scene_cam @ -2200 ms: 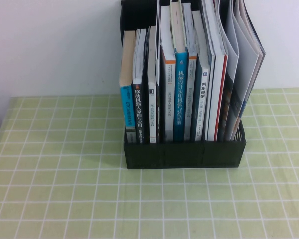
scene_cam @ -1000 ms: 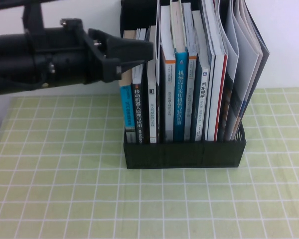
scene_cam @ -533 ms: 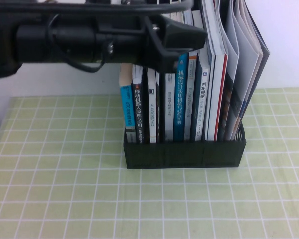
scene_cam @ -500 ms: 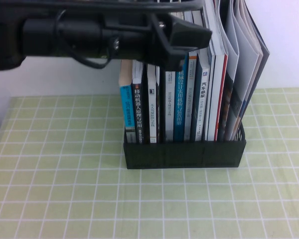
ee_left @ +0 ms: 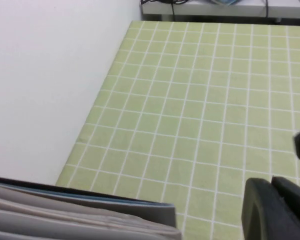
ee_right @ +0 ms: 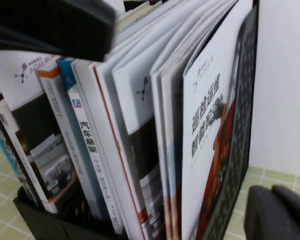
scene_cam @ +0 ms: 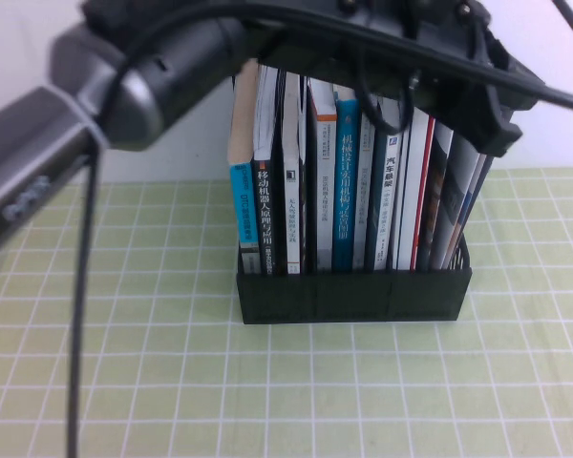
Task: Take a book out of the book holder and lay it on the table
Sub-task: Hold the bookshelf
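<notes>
Left pincer (scene_cam: 492, 129): reached in from the left across the tops of the books, tip just past the right end of the book holder (scene_cam: 353, 296). Fingers mostly masked by the arm's own bulk in the high view; I cannot tell their gap, and see nothing held.

Right pincer (ee_right: 277, 212): closed, empty, held high just right of the holder, beside its perforated side wall.

The book (ee_right: 207, 150): rightmost slot, against that side wall, standing on edge and leaning a little; white cover, black characters and a strip of red-orange showing. Long axis runs up out of the rack. In the high view it is the outermost of the fanned thin booklets (scene_cam: 463, 215).

My read: the top edge sits below and to the left of the left pincer's tip, so the approach is a short move back left and down, then a lift straight up. Left arm is the nearer.

Counter (scene_cam: 124, 363): green gridded cloth, open in front of the rack for laying the book flat.
</notes>
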`<action>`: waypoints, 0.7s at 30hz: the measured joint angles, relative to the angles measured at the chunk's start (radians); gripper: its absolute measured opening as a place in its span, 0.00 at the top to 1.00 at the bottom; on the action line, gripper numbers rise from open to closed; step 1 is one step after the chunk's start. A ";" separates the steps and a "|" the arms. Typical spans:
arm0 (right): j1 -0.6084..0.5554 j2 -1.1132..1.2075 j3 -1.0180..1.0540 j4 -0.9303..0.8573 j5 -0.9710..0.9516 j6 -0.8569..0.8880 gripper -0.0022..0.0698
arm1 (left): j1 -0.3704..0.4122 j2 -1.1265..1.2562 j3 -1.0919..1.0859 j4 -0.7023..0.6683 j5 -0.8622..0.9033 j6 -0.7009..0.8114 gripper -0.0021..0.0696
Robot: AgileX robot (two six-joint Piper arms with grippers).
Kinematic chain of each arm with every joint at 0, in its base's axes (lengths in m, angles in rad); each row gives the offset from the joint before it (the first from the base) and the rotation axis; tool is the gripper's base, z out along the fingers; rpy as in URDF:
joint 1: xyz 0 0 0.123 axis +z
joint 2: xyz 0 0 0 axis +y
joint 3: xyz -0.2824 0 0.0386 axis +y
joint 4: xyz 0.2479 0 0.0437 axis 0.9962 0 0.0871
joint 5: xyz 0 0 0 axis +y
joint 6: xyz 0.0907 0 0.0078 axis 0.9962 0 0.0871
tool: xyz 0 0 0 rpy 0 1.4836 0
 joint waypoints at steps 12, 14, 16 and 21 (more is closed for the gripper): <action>0.000 0.133 -0.021 0.006 0.113 -0.069 0.84 | -0.010 0.088 -0.051 0.170 -0.115 -0.028 0.97; 0.000 0.171 -0.054 0.006 0.154 -0.069 0.77 | -0.010 0.088 -0.054 0.197 -0.120 -0.053 0.97; 0.011 0.210 -0.099 0.006 0.186 -0.071 0.70 | -0.009 0.088 -0.054 0.214 -0.121 -0.071 0.97; 0.092 0.311 -0.209 0.006 0.169 -0.072 0.61 | -0.009 0.088 -0.055 0.237 -0.122 -0.081 0.97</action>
